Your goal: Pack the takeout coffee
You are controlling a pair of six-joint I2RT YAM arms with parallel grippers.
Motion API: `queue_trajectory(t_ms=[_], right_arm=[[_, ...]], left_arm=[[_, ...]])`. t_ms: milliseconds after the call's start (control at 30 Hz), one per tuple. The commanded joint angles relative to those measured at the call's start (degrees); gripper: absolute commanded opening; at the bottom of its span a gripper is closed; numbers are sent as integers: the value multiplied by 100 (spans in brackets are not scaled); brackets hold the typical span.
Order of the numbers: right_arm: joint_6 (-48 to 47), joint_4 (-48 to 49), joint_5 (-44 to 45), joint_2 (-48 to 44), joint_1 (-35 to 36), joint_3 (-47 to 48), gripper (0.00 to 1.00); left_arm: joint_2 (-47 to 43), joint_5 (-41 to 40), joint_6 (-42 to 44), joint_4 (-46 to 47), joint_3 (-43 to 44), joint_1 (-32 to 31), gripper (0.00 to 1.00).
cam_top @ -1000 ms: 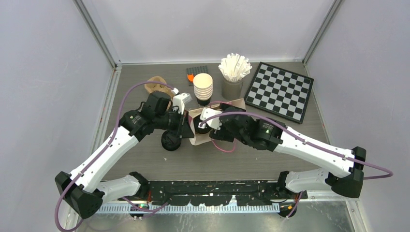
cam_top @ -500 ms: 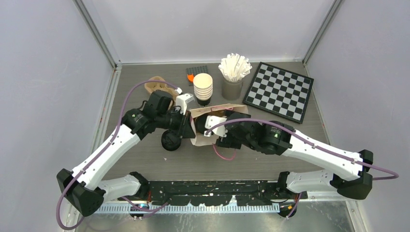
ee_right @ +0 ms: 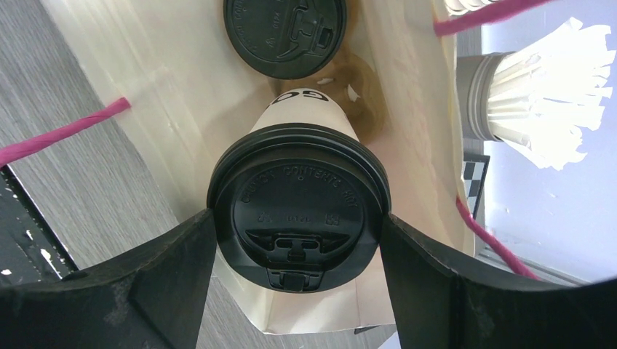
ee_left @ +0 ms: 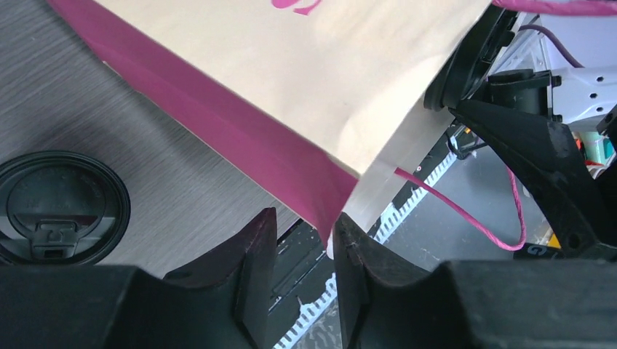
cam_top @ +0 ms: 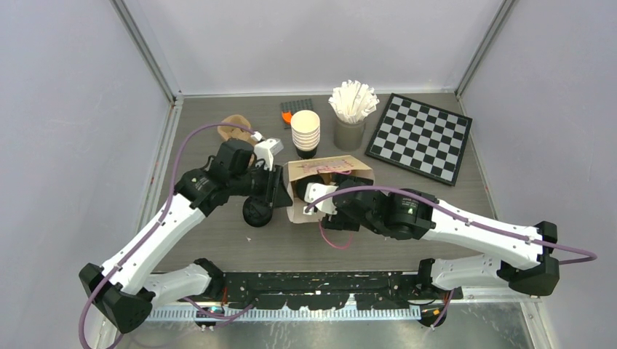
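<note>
A cream paper bag [cam_top: 331,169] with magenta handles lies open-mouthed at the table's middle. My right gripper [ee_right: 297,234] is shut on a takeout coffee [ee_right: 298,196], a cream cup with a black lid, right at the bag's mouth [ee_right: 182,87]. Deeper inside the bag sits a second lidded cup [ee_right: 284,33]. At the bag's left side my left gripper [ee_left: 304,240] stands open. The bag's magenta corner [ee_left: 320,196] hangs loose between its fingers, close to the right one. In the top view both grippers, left [cam_top: 280,190] and right [cam_top: 311,198], meet at the bag.
A black lid [ee_left: 62,207] rests on the table left of the bag [cam_top: 256,211]; whether a cup is under it I cannot tell. Behind the bag stand lidless cups [cam_top: 305,129] and a holder of white sticks [cam_top: 351,109]. A checkerboard [cam_top: 420,136] lies back right.
My left gripper's jaws have parted at the bag's corner. The bag has shifted, so its printed side now faces up. My right gripper has drawn slightly nearer, still holding the cup.
</note>
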Motion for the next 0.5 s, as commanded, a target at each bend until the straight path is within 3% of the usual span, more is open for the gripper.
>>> queue_trajectory(t_ms=[0,467], right_arm=[[48,277,184,37,16,5,68],[-2,448,193,100,21,-48,68]], left_arm=[[-171,-181,-285,262,-85,-19,37],[-73,-127,-542,308,-136,-28,42]])
